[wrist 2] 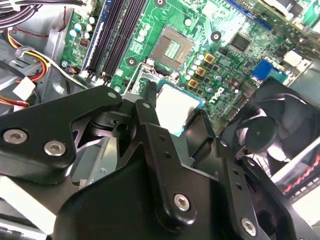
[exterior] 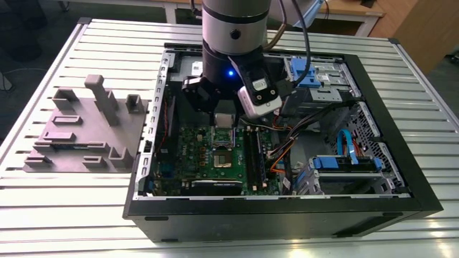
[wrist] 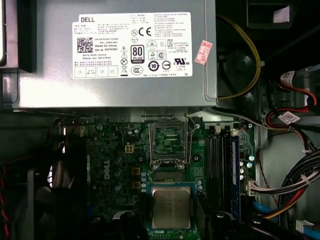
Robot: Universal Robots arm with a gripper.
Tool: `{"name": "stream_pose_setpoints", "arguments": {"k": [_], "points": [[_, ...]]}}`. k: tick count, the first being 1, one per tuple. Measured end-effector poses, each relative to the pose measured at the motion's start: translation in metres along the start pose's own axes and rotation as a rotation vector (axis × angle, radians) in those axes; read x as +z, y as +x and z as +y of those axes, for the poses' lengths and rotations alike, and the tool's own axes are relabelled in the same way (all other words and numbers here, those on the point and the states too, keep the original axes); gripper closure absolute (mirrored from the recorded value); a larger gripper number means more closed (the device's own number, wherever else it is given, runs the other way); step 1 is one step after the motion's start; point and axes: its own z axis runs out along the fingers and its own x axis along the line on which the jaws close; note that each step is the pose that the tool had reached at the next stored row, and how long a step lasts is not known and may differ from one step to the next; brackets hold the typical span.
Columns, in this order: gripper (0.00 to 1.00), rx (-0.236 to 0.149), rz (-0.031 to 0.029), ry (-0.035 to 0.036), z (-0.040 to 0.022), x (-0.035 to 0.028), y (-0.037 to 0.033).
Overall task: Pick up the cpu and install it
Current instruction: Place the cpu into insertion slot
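Note:
My gripper [wrist 2: 176, 109] is shut on the cpu [wrist 2: 175, 106], a flat square chip with a silver top and a thin green edge, pinched between the black fingers [wrist 2: 146, 102]. In the first wrist view the cpu [wrist: 171, 207] hangs over the green motherboard [wrist: 112, 165], short of the open socket [wrist: 168, 141] with its metal frame lifted. In the second wrist view the socket [wrist 2: 172, 47] lies beyond the chip. In the exterior view the gripper [exterior: 224, 121] hovers inside the open computer case [exterior: 401, 177], above the motherboard [exterior: 190, 156].
A large grey power supply [wrist: 115, 55] sits beside the socket. Memory slots [wrist: 222, 160] run along the board, with cable bundles [wrist: 290, 185] past them. A black fan [wrist 2: 267, 132] is close to the gripper. A grey plastic fixture [exterior: 86, 134] stands outside the case on the slatted table.

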Motion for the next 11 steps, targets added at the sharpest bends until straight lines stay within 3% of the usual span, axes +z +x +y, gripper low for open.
{"name": "stream_pose_setpoints", "arguments": {"k": [3,11], "points": [[0.53,0.000,0.0001,-0.0002,-0.0001,0.0030,-0.0005],[0.53,0.000,0.0000,-0.0002,-0.0001,0.0036,-0.0006]]}}
